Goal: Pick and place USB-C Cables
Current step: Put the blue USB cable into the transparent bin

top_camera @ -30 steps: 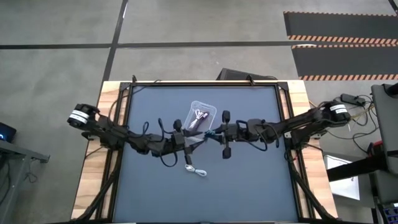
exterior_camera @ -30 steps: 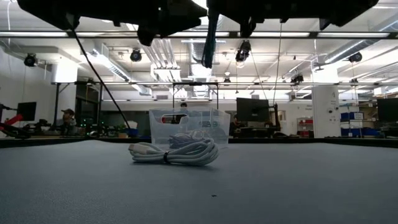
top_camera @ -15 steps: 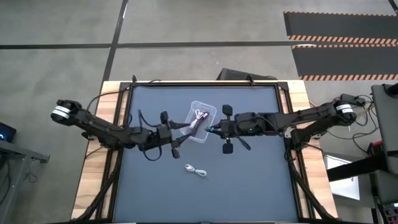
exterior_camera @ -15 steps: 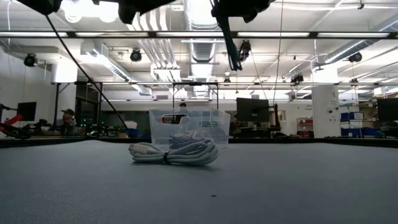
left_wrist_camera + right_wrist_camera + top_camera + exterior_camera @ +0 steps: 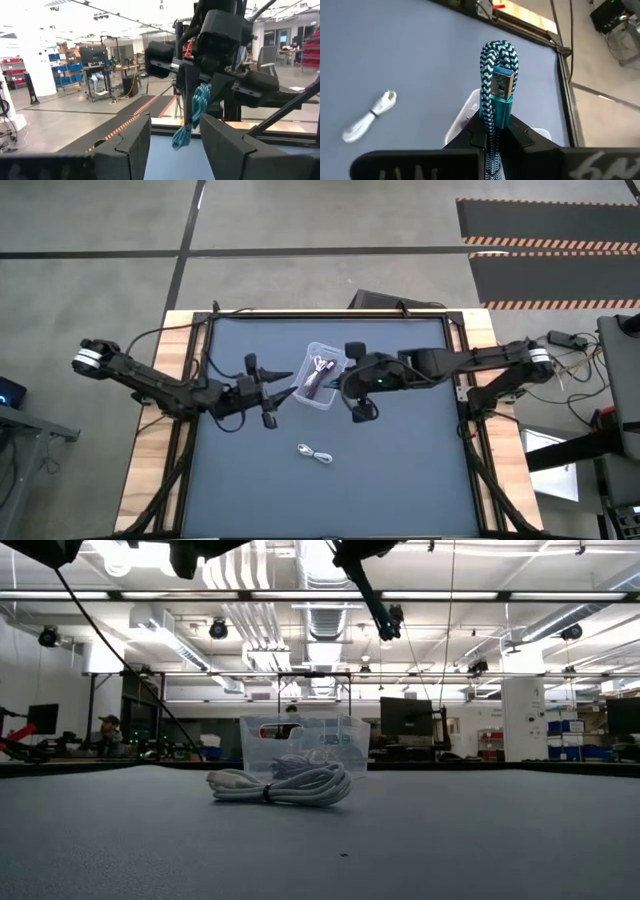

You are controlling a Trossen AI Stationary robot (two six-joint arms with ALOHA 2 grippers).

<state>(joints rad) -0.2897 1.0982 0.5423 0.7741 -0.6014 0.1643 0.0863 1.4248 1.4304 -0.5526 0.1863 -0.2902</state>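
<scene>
My right gripper (image 5: 338,385) is shut on a teal-green braided cable (image 5: 495,95) and hangs in the air at the right rim of the clear bin (image 5: 322,375). A purple cable (image 5: 313,385) and a white cable (image 5: 322,363) lie inside the bin. Another white bundled cable (image 5: 317,453) lies flat on the mat nearer the near edge, and shows in the low view as the white cable (image 5: 280,785) in front of the bin (image 5: 305,745). My left gripper (image 5: 283,376) is open, left of the bin, and faces the teal cable (image 5: 192,115). My right gripper pinches the bundled teal cable between its two fingers (image 5: 470,137). The hold is on the bundle's strands (image 5: 492,125) below the blue plug (image 5: 501,85). The looped end reaches out past the fingertips. The cable is lifted clear of the table and dangles under the fingers (image 5: 187,127).
The dark mat (image 5: 400,470) sits in a wooden-edged frame (image 5: 150,460). Open mat lies near and right of the loose white cable. Both arms reach in from the sides and meet around the bin, a short gap apart.
My left gripper has drawn back toward the table's left edge, away from the right gripper. My right gripper, still shut on the teal cable, has risen and shifted toward the far side at the bin's right rim. The cable went from hanging nearly straight to slanting.
</scene>
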